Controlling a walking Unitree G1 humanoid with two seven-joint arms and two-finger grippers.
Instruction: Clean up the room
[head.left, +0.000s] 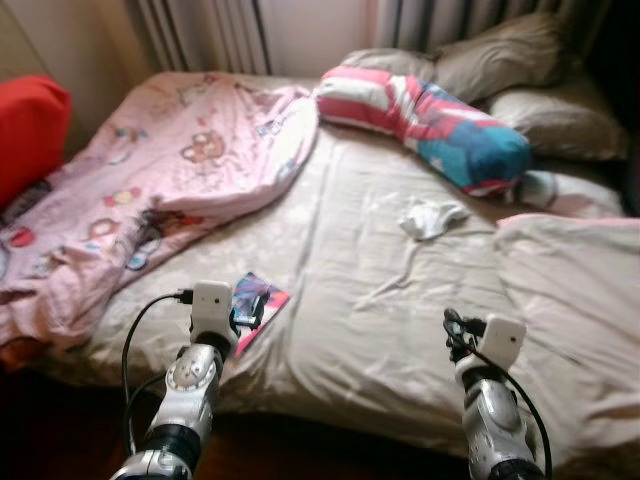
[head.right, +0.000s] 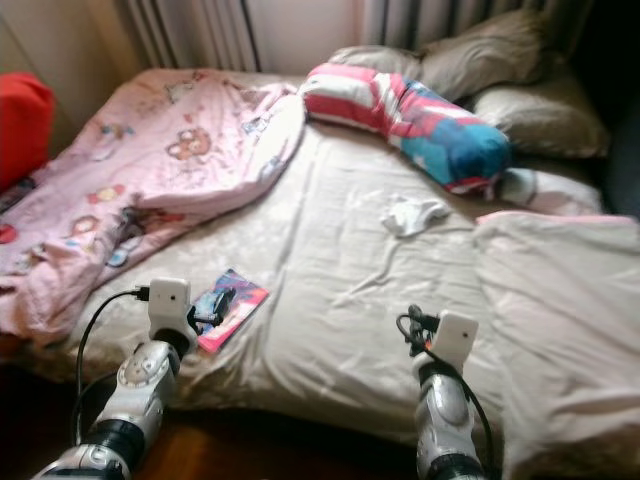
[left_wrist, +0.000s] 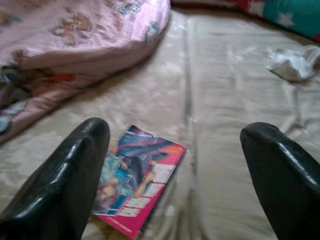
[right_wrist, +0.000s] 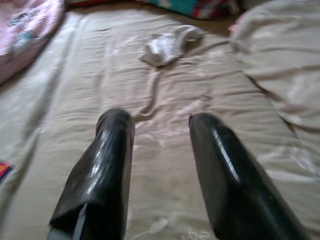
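A bed with a beige sheet (head.left: 360, 300) lies before me. On its near edge rests a pink-covered magazine (head.left: 258, 305), just beyond my left wrist. My left gripper (left_wrist: 177, 129) is open, its black fingers (left_wrist: 75, 175) spread wide, and the magazine (left_wrist: 137, 185) lies beside one of them. A crumpled white cloth (head.left: 432, 218) sits mid-bed toward the right. My right gripper (right_wrist: 161, 120) is open above bare sheet, with the white cloth (right_wrist: 170, 45) farther ahead. A rumpled pink blanket (head.left: 170, 170) covers the bed's left side.
A pink, red and blue striped cushion (head.left: 430, 125) and beige pillows (head.left: 520, 60) lie at the head of the bed. A beige duvet (head.left: 570, 300) is heaped on the right. A red cushion (head.left: 30, 125) stands at the far left. Dark floor (head.left: 330, 450) runs along the near edge.
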